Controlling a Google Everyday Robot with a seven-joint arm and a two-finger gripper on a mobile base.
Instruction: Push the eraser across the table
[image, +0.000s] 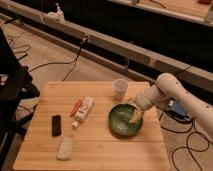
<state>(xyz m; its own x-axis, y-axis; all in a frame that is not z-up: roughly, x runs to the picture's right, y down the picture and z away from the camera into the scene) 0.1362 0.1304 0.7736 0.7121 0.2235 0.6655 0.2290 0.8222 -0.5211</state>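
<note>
The eraser (56, 125), a small flat black block, lies on the left part of the light-brown wooden table (95, 150). My white arm reaches in from the right. My gripper (135, 116) hangs over the right rim of a green bowl (124, 122), far to the right of the eraser and not touching it.
A whitish textured pad (65, 148) lies in front of the eraser. A white tube (84, 111) and an orange stick (76, 106) lie mid-table. A clear plastic cup (120, 89) stands near the far edge. Cables run across the floor around the table.
</note>
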